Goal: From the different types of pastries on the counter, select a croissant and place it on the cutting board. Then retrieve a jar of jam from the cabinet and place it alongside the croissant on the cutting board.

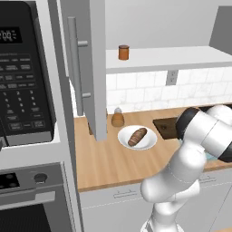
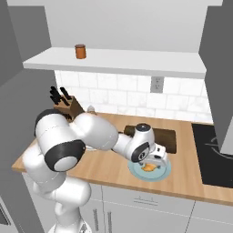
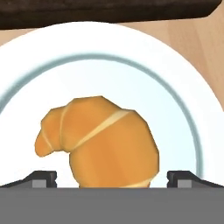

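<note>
Hand (image 3: 112, 177) hovered released (fingertips straddling) over small golden-yellow crescent croissant (image 3: 98, 140) on round teal-rimmed plate (image 3: 183, 92), beside dark-brown wooden cutting board (image 3: 109, 11).

You have a light tan wooden counter (image 1: 108, 165) in front of you, running below the tiled wall. On it sits a round white plate (image 1: 148, 141) with a brown roll (image 1: 137, 136) lying on it. Just behind that plate stands a tan shaker (image 1: 118, 118). The dark-brown cutting board (image 2: 170, 136) lies flat farther along, near the wall. Just in front of the board you see a teal-rimmed plate (image 2: 164, 173) carrying the croissant (image 3: 100, 140). A knife block (image 2: 68, 107) stands at the counter's far corner. Above, the white shelf (image 2: 136, 61) bears the jar of jam (image 2: 80, 51).
</note>
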